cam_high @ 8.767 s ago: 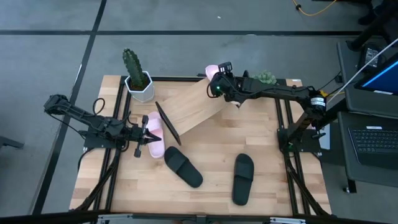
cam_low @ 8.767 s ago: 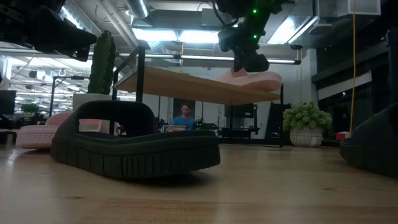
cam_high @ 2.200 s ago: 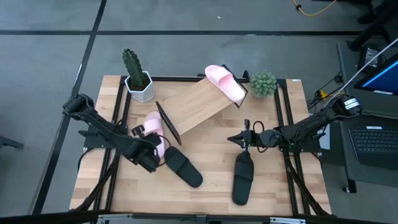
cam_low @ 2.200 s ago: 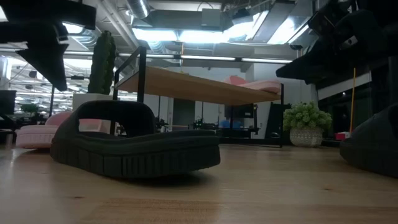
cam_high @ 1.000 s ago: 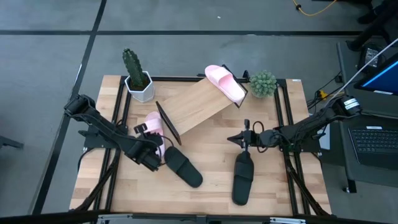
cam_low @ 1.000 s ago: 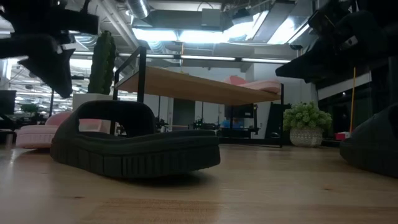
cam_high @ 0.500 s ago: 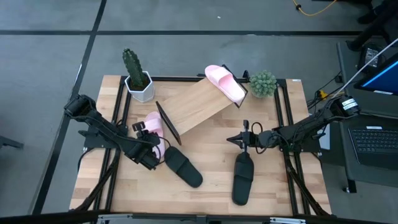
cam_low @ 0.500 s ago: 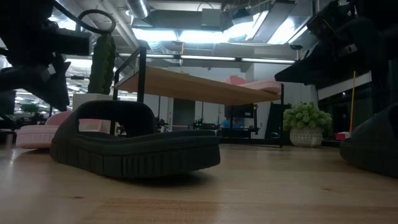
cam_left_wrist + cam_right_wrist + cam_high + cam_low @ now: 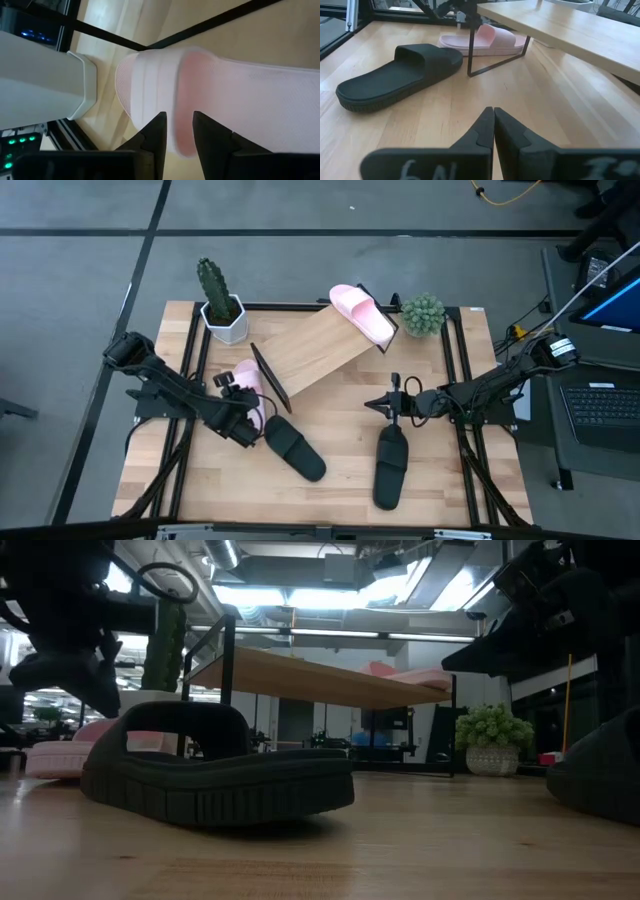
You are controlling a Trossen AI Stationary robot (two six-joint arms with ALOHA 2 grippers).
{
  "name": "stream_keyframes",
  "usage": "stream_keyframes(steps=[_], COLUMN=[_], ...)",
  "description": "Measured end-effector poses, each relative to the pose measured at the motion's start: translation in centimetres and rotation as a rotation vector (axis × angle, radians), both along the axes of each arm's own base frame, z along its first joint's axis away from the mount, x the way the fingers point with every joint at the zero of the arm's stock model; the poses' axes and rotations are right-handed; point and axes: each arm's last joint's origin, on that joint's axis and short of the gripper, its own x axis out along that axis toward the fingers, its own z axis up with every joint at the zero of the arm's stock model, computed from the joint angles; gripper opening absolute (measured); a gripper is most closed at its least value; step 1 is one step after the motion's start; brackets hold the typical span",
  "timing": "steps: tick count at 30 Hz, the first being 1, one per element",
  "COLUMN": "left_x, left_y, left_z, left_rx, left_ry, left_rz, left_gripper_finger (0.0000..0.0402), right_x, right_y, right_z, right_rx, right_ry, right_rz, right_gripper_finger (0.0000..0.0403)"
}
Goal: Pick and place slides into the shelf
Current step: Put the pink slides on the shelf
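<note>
So far one pink slide (image 9: 362, 314) lies on the shelf (image 9: 318, 350). Three remain on the counter (image 9: 450, 480): a second pink (image 9: 247, 385), with the left gripper (image 9: 175, 131) above it, fingers apart, and two black (image 9: 294, 447) (image 9: 390, 466). The right gripper (image 9: 384, 405) hovers, fingers together.

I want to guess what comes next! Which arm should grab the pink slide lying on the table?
Left, probably. Its end effector hangs right over that pink slide, fingers slightly apart. The right end effector is shut, over by a black slide.
</note>
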Motion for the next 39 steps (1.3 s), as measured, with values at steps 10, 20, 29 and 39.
stream_keyframes(steps=[10,20,29,39], left_x=[0.5,1.1,1.0,0.3], left_y=[0.7,1.7,1.3,-0.6], left_z=[-0.1,-0.2,-0.2,-0.1], left_rx=[-0.031,-0.035,-0.037,0.006], left_ry=[0.001,0.024,0.024,-0.019], left_rz=[0.035,0.031,0.014,-0.073], left_gripper_finger=[0.0087,0.0087,0.0087,0.0087], right_x=[0.0,0.0,0.0,0.0], right_y=[0.0,0.0,0.0,0.0], right_z=[0.0,0.0,0.0,0.0], right_rx=[0.0,0.0,0.0,0.002], right_ry=[0.0,-0.001,0.001,0.002], right_rz=[0.0,0.0,0.0,0.0], right_gripper_finger=[0.0014,0.0014,0.0014,0.0014])
